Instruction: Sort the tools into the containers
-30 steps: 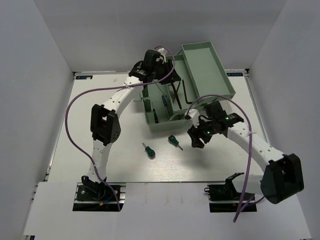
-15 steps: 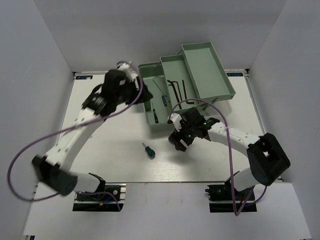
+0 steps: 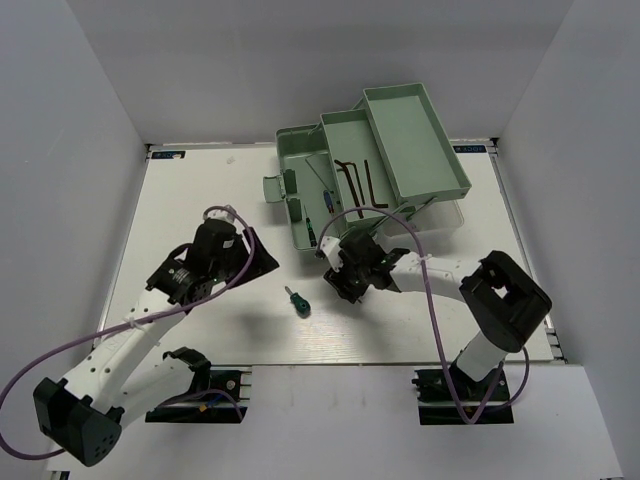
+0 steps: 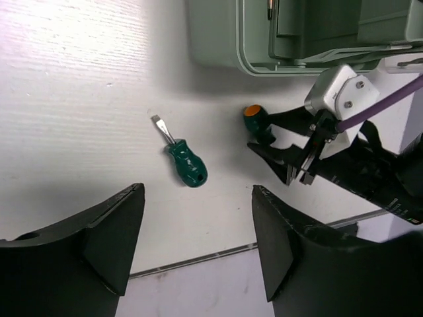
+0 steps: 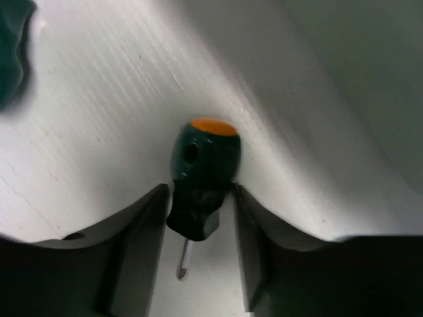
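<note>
as right jaws flank it, stubby screwdriver (image 5: 201, 178) lies between them

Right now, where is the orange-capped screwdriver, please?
Right wrist view: the orange-capped screwdriver sits between the right gripper's fingers on the table, beside the toolbox base.

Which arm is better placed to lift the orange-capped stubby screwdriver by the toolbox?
Right. The right claw flanks the orange-capped screwdriver on both sides; the left claw hangs open, apart from it.
</note>
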Controlling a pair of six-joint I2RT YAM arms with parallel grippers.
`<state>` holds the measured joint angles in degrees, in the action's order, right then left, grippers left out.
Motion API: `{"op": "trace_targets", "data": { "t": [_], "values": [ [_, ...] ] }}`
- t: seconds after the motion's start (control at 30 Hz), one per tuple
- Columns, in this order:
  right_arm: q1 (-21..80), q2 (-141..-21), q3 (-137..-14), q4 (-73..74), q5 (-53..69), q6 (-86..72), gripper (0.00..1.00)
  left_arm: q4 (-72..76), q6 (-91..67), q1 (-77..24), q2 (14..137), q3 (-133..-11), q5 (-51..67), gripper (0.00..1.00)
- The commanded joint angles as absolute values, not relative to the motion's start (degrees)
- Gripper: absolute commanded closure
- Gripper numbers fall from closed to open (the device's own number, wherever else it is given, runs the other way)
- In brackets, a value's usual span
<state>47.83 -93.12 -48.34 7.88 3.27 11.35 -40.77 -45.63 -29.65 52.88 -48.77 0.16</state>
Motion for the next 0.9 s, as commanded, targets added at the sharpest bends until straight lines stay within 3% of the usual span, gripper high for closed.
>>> {"op": "trace_targets", "data": {
  "t": [0.0,0.03,0.17,0.33,0.4,0.57,0.73,0.87],
  "values": [
    [48.60,-93.96,-48.69,6.41,1.40,10.98,0.53,-38.15,-50.97,-30.15,52.20,-47.21,0.96,0.24],
    [48.60,-92.91,-48.87,7.72,1.84,11.16,0.70,-37.45,-51.50,-30.15,52.99,-47.20,1.49,0.23],
    [48.26,-86.94,-49.39,14.14,8.40,13.25,1.00,-38.57,-52.64,-30.67,59.31,-47.89,3.87,0.21],
    [47.37,-75.77,-61.12,30.73,23.07,15.55,1.00,-45.25,-53.17,-33.13,69.60,-52.38,5.10,0.21],
    [47.20,-71.81,-64.15,31.90,23.73,15.47,1.00,-45.26,-53.17,-34.00,72.76,-53.09,5.10,0.21],
    [44.05,-77.23,-80.67,30.69,-8.11,12.22,1.00,-46.05,-54.49,-36.74,79.62,-53.61,6.24,0.19],
    [33.77,-83.91,-88.32,26.01,-15.38,10.64,1.00,-41.66,-56.51,-38.76,82.61,-52.64,5.10,0.19],
    [26.73,-91.83,-100.08,32.24,-15.38,8.70,1.00,-41.05,-56.51,-39.90,86.92,-56.24,3.43,0.18]
  ]
}}
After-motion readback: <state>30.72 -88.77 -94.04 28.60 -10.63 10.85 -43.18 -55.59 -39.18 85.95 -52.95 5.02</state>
